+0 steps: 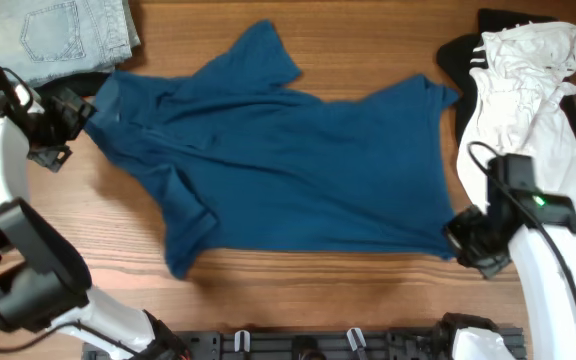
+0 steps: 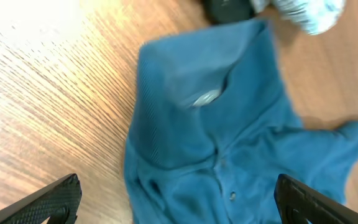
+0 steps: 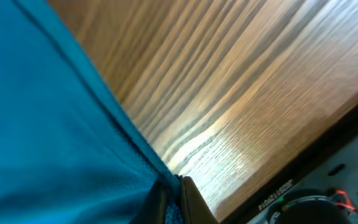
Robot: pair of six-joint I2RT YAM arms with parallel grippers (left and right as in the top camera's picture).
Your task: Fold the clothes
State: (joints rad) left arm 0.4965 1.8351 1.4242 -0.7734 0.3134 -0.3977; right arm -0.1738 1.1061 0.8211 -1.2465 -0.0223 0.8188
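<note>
The clothes, a dark blue short-sleeved shirt (image 1: pixel 288 170), lie spread flat across the middle of the wooden table, collar to the left and hem to the right. My left gripper (image 1: pixel 80 120) hovers at the collar end, open. In the left wrist view its two black fingers (image 2: pixel 48 199) stand wide apart, with the collar and button placket (image 2: pixel 219 155) between them and nothing gripped. My right gripper (image 1: pixel 465 238) sits at the shirt's near right hem corner. In the right wrist view it (image 3: pixel 174 202) is shut on the blue hem edge (image 3: pixel 135 155).
Pale blue denim (image 1: pixel 63 35) lies at the far left corner. A white garment (image 1: pixel 523 100) lies over a black one (image 1: pixel 458 55) at the far right. The table's front edge (image 3: pixel 316 140) and a black rail (image 1: pixel 348 342) run close behind my right gripper.
</note>
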